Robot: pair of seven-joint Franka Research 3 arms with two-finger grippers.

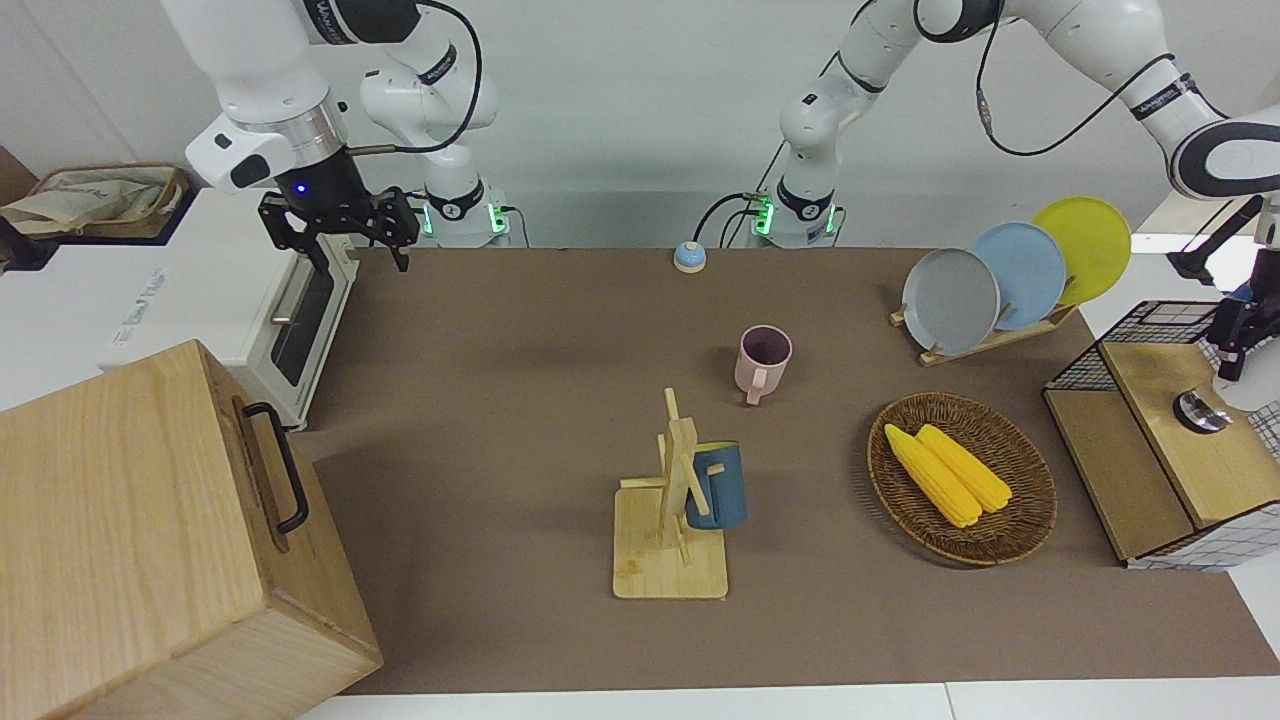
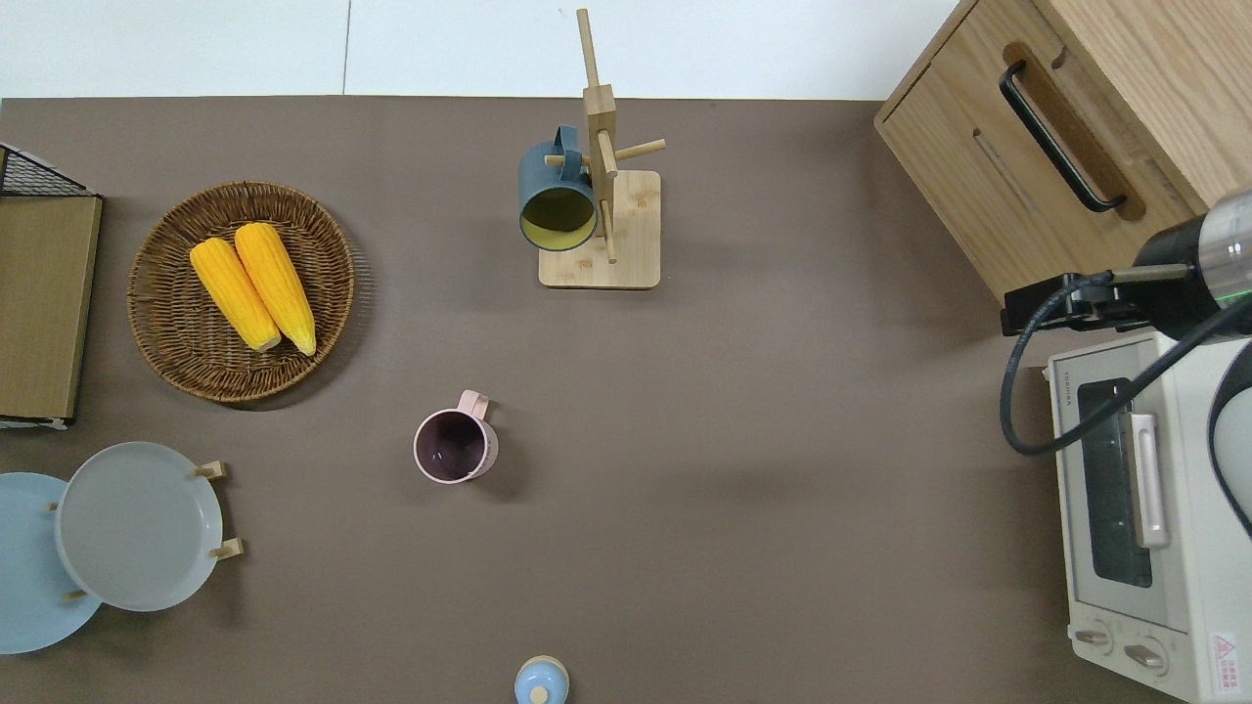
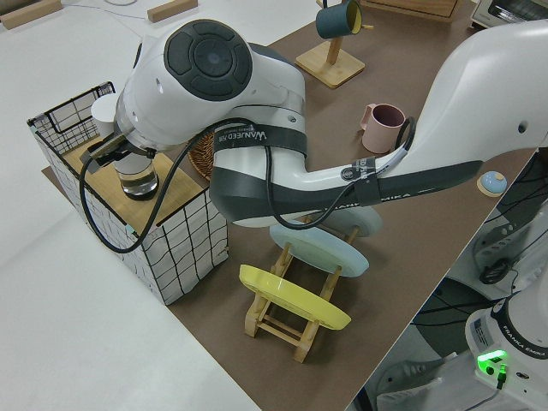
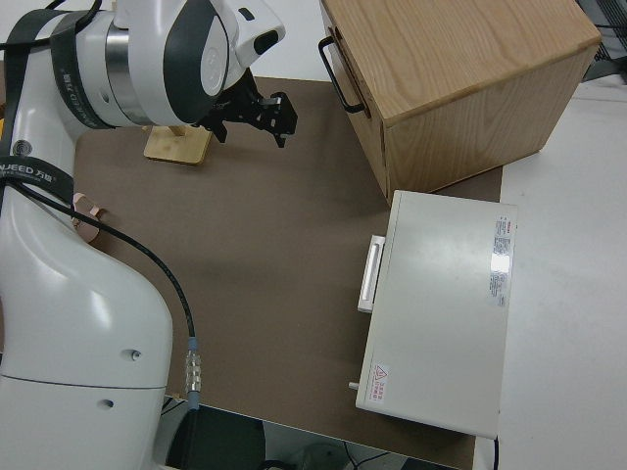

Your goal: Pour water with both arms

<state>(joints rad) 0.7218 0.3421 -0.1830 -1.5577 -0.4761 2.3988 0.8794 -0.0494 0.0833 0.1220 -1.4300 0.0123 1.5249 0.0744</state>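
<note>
A pink cup point(image 1: 764, 361) point(image 2: 454, 446) stands upright near the table's middle. A blue mug point(image 1: 719, 485) point(image 2: 558, 198) hangs on the wooden mug rack point(image 1: 672, 520), farther from the robots. A tall white container with a clear base point(image 1: 1198, 410) point(image 3: 137, 181) stands on the wooden lid of a wire basket point(image 1: 1150, 440) at the left arm's end. My left gripper point(image 1: 1234, 360) point(image 3: 113, 152) is open around that container's white upper part, holding nothing I can see. My right gripper point(image 1: 340, 232) point(image 4: 253, 112) is open and empty, up in the air by the toaster oven point(image 2: 1140, 548).
A wicker basket point(image 1: 1030, 500) with two corn cobs lies beside the wire basket. A plate rack point(image 1: 985, 340) holds grey, blue and yellow plates. A large wooden box point(image 1: 150, 540) with a black handle stands at the right arm's end. A small blue bell point(image 1: 689, 257) sits near the robots.
</note>
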